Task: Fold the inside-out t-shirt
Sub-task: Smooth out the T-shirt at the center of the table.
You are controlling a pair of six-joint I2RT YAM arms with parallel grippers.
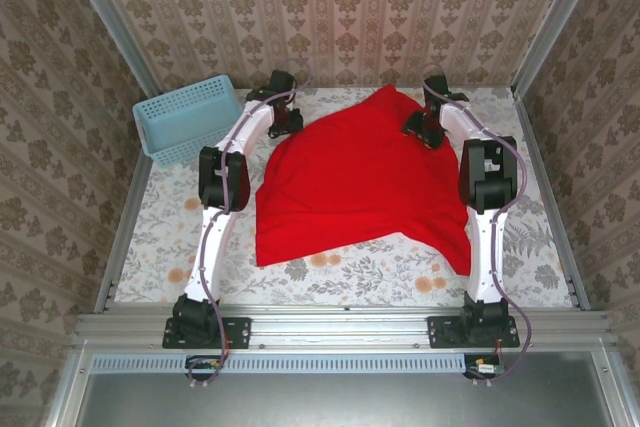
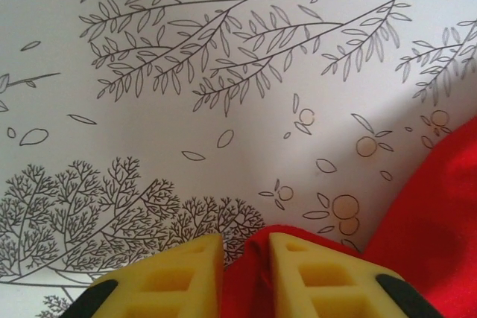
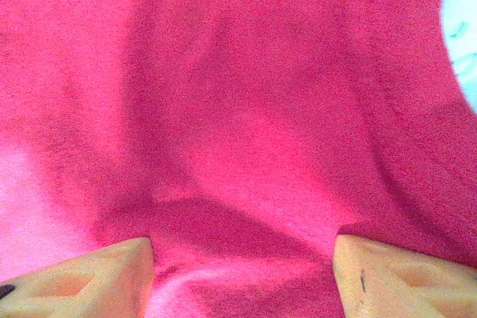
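Inside-out t-shirt [image 1: 360, 182]: lay rumpled across the middle of the worktop [image 1: 350, 272]. It was roughly spread, with one peak drawn toward the far edge and a corner trailing near-right. No clean fold in it. Neck tag not made out.

Left tool [image 1: 285, 119]: sat at the shirt's far-left edge. From its wrist view the yellow fingers [image 2: 186, 277] stood close together, with a ridge of red cloth pinched between them and bare patterned worktop beyond. Read as gripping the shirt's edge.

Right tool [image 1: 425, 127]: sat on the shirt's far-right part, low over the cloth. Its fingers [image 3: 82, 281] stood wide apart, with red cloth spanning the gap below them. Open, nothing gripped.

Blue basket [image 1: 185, 117]: far left, clear of the shirt, just beside the left arm.

Judgement: the step in hand looked like taking hold of the far edge at two points, and folding proper had not begun. The next move would call for the right tool to close on a bunch of cloth. Then both should lift evenly so the shirt hangs or spreads flat. The left pinch looked thin and could slip.
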